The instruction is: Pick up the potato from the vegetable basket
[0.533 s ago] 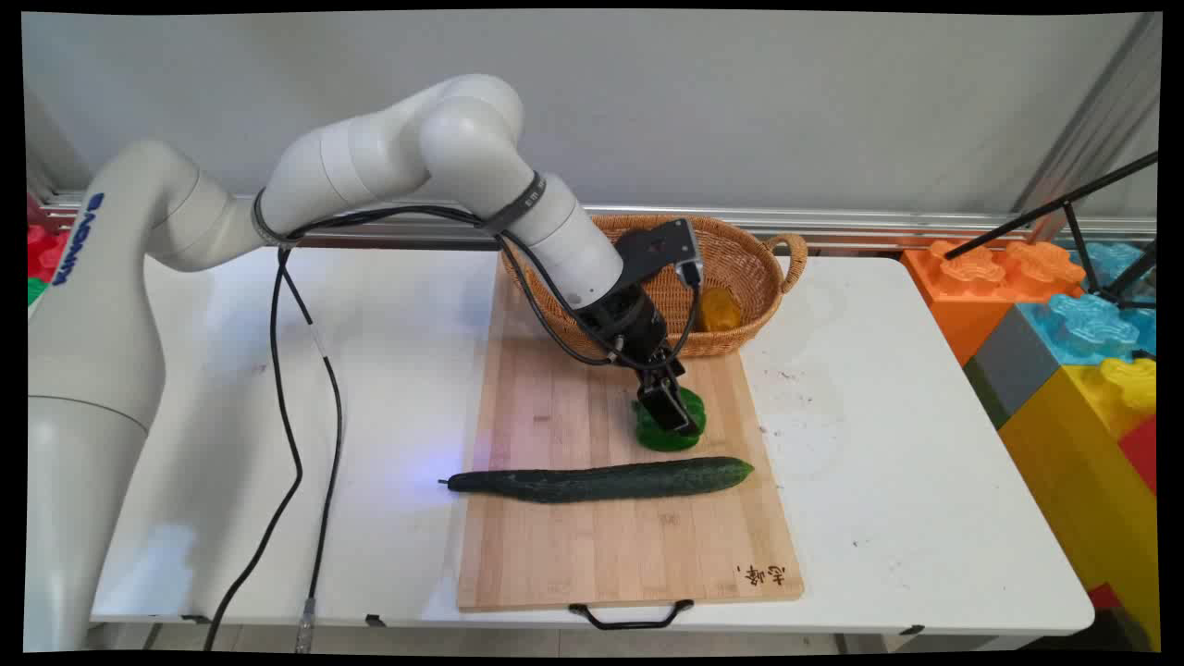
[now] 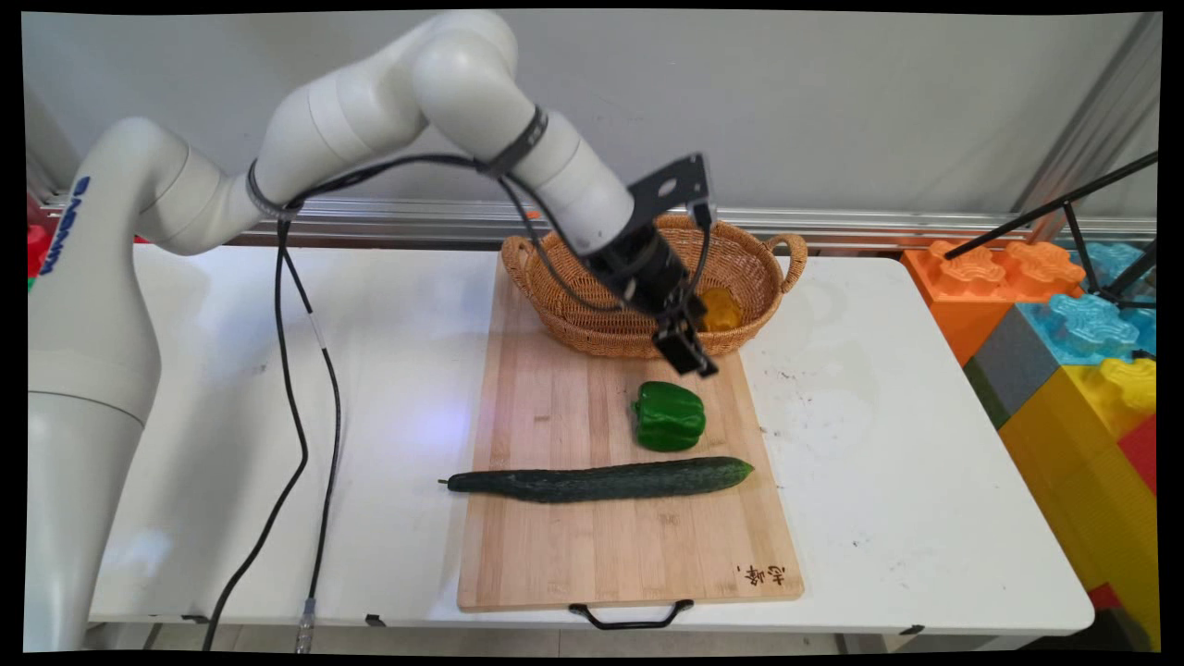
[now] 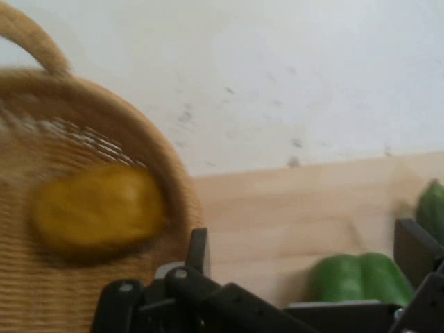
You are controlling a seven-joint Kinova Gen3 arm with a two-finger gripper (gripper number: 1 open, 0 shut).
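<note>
Seven items. White surface (image 2: 879, 444), flat, scuffed; bamboo cutting board (image 2: 555, 555); wicker basket (image 2: 573, 324), oval, woven, at board's far end; cucumber (image 2: 601, 481), long, dark; claw (image 2: 689, 356), black, spread, empty, in air above green pepper (image 2: 668, 416) (glossy, lobed, just beyond cucumber); yellow pepper (image 2: 721, 310) in basket. Risk: claw so near wicker wall could snag it.

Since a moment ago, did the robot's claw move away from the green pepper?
Yes. The gripper rose off the green pepper and went back toward the basket. It now hangs empty above the cutting board, while the pepper stayed put.
</note>
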